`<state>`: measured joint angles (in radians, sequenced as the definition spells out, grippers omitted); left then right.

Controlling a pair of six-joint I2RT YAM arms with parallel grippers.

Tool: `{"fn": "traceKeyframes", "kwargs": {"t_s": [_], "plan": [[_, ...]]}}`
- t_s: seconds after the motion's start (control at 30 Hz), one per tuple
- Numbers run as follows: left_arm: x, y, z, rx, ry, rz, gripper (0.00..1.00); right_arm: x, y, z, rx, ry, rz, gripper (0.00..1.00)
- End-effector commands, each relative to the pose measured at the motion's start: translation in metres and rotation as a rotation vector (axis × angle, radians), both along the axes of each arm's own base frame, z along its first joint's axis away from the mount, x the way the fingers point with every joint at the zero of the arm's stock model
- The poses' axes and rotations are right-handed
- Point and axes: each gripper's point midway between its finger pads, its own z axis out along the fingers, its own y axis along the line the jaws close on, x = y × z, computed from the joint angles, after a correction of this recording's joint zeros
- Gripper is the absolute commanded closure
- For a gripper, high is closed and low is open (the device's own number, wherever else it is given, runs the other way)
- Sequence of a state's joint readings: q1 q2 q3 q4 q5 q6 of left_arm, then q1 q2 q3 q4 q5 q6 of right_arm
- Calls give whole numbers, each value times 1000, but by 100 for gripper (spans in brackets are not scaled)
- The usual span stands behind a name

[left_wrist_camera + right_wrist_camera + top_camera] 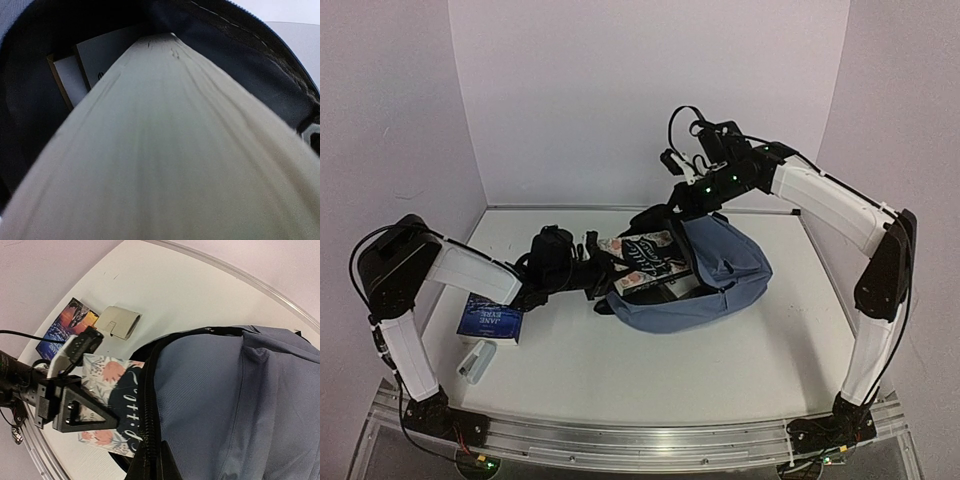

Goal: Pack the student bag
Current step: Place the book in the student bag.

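The slate-blue student bag (720,275) lies on its side at the table's middle, its mouth facing left. My left gripper (608,268) is shut on a floral-covered book (650,260) that is partly inside the mouth. In the left wrist view the book's page edges (165,150) fill the frame, reaching into the bag's dark inside (30,100). My right gripper (688,200) is shut on the bag's upper zipper edge (150,430) and holds it raised. The right wrist view shows the bag (230,405), the book (112,385) and the left gripper (92,412).
A dark blue book (490,318) lies flat at the left, also in the right wrist view (65,327). A small pale case (475,360) lies near it, also in the right wrist view (118,322). A white and brown item (70,75) sits inside the bag. Walls close the back and sides.
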<state>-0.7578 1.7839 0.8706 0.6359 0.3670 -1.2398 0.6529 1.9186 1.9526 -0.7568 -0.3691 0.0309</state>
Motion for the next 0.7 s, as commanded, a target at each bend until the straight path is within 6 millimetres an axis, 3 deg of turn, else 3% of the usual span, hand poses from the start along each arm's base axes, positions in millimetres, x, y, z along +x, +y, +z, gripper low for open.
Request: {"fn": "traceKeyframes", "kwargs": {"t_s": [0.0,0.3,0.53,0.67], "plan": [[19,-30,60,-216,-106,-44,100,-15,12,63,152,-85,56,100],[53,-57,31,-183,-28,-6,100,-26,21,67,185,-62,97,100],[73,-78,31,-143,-22,-11,100,-33,27,66,213,-24,118,100],[85,-94,21,-97,13,-26,97,-38,30,64,230,3,137,100]]}}
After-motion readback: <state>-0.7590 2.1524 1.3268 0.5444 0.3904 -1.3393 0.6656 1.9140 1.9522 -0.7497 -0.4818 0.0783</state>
